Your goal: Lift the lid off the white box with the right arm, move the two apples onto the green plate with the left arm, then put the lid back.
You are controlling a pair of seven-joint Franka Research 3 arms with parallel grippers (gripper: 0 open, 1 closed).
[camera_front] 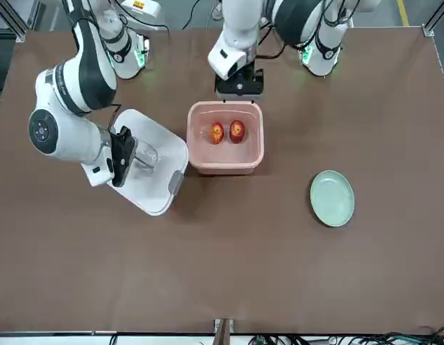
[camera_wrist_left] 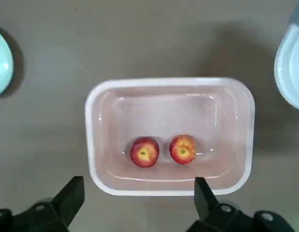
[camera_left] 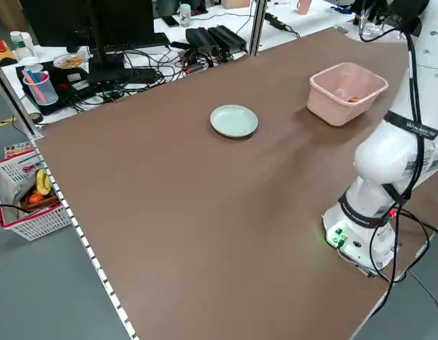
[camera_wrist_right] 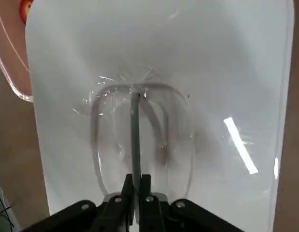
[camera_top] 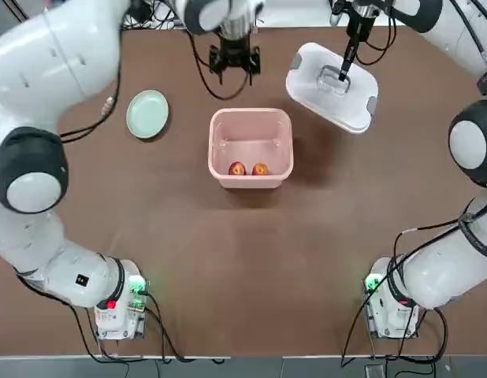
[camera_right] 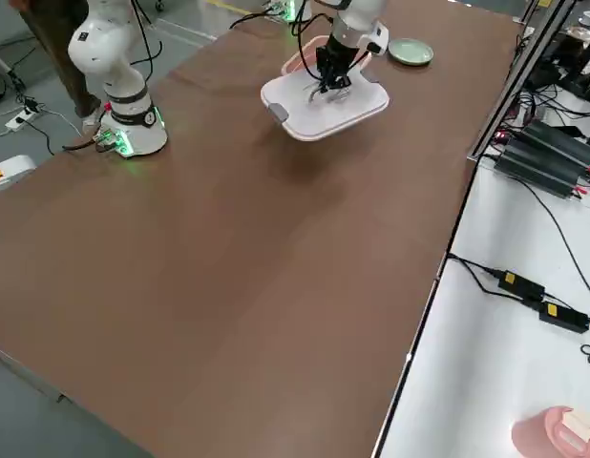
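Two apples (camera_wrist_left: 163,151) in box (camera_wrist_left: 170,92) just ahead of wide-open L gripper (camera_wrist_left: 139,191); R gripper (camera_wrist_right: 135,186) clamped on lid (camera_wrist_right: 236,72) handle.

Two apples (camera_top: 237,168) (camera_top: 260,168), one box (camera_top: 250,120), one lid (camera_top: 310,83), one plate (camera_top: 147,113).

Robotics lab, cabled bench (camera_left: 169,57), power supplies (camera_right: 543,157), aluminium framing (camera_left: 256,25)

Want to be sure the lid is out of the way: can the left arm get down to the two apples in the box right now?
Probably yes. The lid is held off to the side by the right gripper. The white box is uncovered, and the open left gripper hovers just beyond it, nothing between it and the two apples.
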